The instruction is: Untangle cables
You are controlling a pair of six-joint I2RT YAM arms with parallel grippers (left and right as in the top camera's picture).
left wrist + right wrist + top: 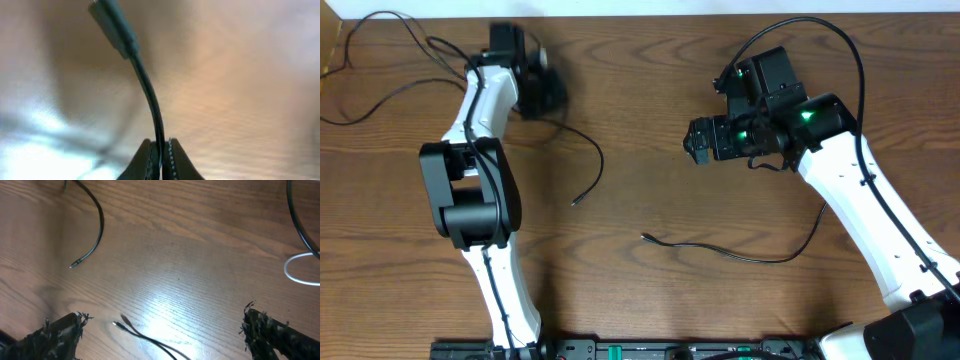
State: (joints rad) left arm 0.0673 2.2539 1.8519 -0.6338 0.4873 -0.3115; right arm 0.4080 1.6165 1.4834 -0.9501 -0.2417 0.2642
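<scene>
My left gripper (160, 143) is shut on a black cable (148, 95), pinched a short way behind its plug (113, 25). In the overhead view that gripper (542, 90) sits at the upper left. One black cable (380, 90) loops off to its left and another strand (599, 160) curves right to a free end. A second black cable (730, 250) lies across the table's middle. My right gripper (698, 140) hovers open above the table; its fingers (62, 335) are wide apart with that cable's plug end (119, 325) below them. A loop of the white cable (300, 277) shows at the right.
The thick black wire (820, 30) of the right arm arcs over its wrist, and a dark wire (296, 220) crosses the right wrist view's top corner. The table's left edge (328, 60) is near the far cable loop. Both arm bases stand along the front edge.
</scene>
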